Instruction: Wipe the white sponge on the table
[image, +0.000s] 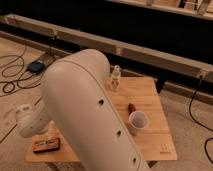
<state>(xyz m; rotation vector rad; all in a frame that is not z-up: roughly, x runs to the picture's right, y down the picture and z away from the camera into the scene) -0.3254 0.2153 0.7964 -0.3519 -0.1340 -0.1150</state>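
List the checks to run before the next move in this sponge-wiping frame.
1. Is the sponge on the table? Cannot tell: the arm hides much of the top.
2. Is the gripper in sight? Ok: it is in view, at the left end of the arm.
3. Is the cup upright? Ok.
4. Is the bottle upright, near the far edge? Ok.
5. Does the packet lie flat, at the near left corner? Ok.

readable text: none you can make out
flat packet (46, 145): near left on the table (150, 95), printed face, lettering illegible
dark mark (163, 147): table's near right corner, too small to read
gripper: in your view, at the left end of the white arm (85, 115)
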